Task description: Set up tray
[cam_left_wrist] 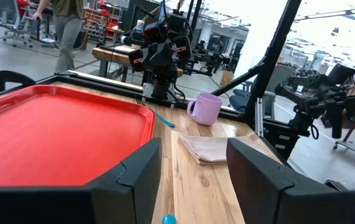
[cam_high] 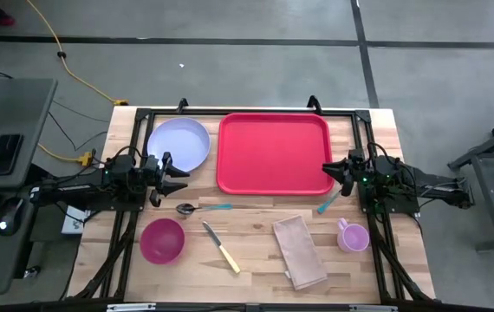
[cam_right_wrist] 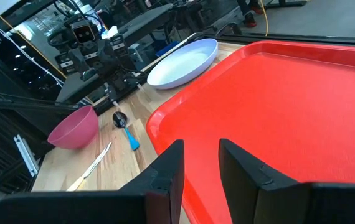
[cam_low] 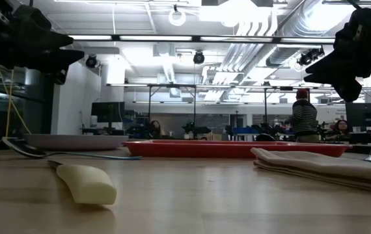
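The red tray (cam_high: 273,152) lies flat on the far middle of the wooden table, with nothing on it. It also shows in the left wrist view (cam_left_wrist: 53,137) and the right wrist view (cam_right_wrist: 277,106). My left gripper (cam_high: 178,176) hovers open at the tray's left edge, beside a lavender plate (cam_high: 178,143), and its fingers (cam_left_wrist: 134,171) hold nothing. My right gripper (cam_high: 329,169) hovers open with a narrower gap at the tray's right near corner, its fingers (cam_right_wrist: 165,168) over the tray's rim, clear of it. Both grippers hang well above the table in the low view.
Along the near half of the table lie a pink bowl (cam_high: 162,240), a blue-handled spoon (cam_high: 202,208), a yellow-handled knife (cam_high: 221,247), a folded tan napkin (cam_high: 299,251), a lavender mug (cam_high: 351,236) and a blue-handled fork (cam_high: 328,204). People stand in the room beyond.
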`<state>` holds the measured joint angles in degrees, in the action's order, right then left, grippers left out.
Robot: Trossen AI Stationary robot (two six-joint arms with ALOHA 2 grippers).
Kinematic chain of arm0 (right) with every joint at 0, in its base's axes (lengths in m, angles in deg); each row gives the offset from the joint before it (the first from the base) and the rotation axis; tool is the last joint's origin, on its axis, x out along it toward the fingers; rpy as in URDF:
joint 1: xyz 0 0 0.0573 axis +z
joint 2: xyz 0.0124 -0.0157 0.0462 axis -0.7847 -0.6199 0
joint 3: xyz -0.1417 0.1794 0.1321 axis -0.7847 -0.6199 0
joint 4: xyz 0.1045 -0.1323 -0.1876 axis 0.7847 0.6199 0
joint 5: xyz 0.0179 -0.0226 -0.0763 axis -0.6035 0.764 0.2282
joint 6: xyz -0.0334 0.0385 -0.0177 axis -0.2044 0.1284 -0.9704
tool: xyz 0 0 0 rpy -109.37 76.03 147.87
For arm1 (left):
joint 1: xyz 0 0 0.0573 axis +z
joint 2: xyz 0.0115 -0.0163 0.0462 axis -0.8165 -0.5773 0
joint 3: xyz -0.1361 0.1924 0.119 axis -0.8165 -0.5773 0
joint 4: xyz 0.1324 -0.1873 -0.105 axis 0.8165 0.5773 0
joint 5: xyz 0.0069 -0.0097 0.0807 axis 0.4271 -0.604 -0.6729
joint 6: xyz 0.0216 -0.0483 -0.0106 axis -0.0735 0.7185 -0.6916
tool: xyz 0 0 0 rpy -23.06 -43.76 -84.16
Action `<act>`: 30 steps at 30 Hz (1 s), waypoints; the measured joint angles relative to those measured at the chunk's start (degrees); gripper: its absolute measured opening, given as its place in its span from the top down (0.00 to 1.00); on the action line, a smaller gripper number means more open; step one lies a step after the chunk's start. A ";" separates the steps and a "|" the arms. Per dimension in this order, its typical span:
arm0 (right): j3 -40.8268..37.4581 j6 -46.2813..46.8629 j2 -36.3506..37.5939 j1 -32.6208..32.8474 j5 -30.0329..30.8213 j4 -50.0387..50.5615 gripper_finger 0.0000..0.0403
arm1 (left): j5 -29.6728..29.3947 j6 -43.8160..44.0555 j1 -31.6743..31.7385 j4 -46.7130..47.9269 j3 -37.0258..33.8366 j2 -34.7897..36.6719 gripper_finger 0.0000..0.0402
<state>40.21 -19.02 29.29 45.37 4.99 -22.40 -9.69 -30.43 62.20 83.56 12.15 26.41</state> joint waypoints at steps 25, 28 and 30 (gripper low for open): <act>0.00 6.40 0.00 -0.02 8.71 -1.94 0.80 | 0.00 0.02 0.01 0.01 0.00 0.00 0.47; -0.01 7.10 0.00 -0.02 9.42 -3.45 0.80 | 0.00 0.02 0.02 0.01 0.00 0.00 0.47; -0.01 7.61 0.00 -0.01 8.62 -5.41 0.80 | 0.00 0.02 0.00 0.01 0.00 0.00 0.47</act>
<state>40.20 -11.42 29.29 45.36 13.61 -27.81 -9.69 -30.41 62.20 83.57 12.15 26.41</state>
